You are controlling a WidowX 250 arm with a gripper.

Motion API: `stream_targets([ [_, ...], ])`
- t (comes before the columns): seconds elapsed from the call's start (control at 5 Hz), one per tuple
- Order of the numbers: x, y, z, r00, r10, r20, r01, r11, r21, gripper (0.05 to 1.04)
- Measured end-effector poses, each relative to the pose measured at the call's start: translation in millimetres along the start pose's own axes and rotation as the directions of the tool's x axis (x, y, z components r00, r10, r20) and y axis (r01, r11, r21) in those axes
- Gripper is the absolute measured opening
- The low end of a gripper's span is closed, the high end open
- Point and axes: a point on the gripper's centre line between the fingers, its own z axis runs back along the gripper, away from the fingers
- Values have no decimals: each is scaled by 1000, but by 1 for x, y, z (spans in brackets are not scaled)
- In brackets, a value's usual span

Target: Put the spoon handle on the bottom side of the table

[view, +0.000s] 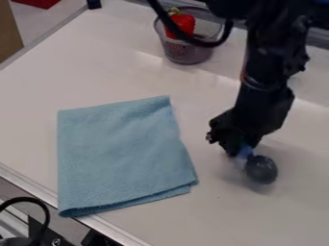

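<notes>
1. Spoon (260,168), right of the cloth (122,156): its short visible length of blue handle (245,152) runs up into the gripper (239,148), and its dark, rounded bowl (263,171) points down and to the right. The claw appears clamped on the handle.
2. Probable handling: light, fairly stiff, unlikely to break; smooth enough to pivot if pinched off-centre. The best hold is on the handle, near its balance point, leaving the bowl free.
3. Surface: pale, smooth table (83,72), with a soft shadow around the bowl; whether the two touch I cannot tell. A dropped spoon could slide or roll here. The folded blue cloth lies flat, apart from the spoon, and would drag on it if crossed.
4. Surroundings: a mesh basket (183,54) stands toward the far side, a red pepper (183,24) inside and a black cable (207,44) looping across the view of it. A metal edge strip (110,231) borders the table at lower left.
</notes>
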Motion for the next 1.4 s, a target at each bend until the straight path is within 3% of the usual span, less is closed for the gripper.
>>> stream_targets([
  [0.2, 3, -9, 3, 966, 257, -28, -257, 966, 9, 361],
  [0.4, 15, -25, 7, 858, 513, -11, -513, 858, 8, 361],
  [0.6, 25, -38, 6, 696, 718, -2, -718, 696, -30, 361],
  [0.8, 31, -48, 4, 515, 857, 11, -857, 515, -22, 361],
  [1.0, 39, -57, -3, 275, 961, -2, -961, 275, -12, 361],
  [1.2, 52, -65, -2, 130, 991, 39, -991, 130, 17, 361],
  [1.4, 57, -68, -5, 21, 998, 60, -1000, 21, 8, 361],
])
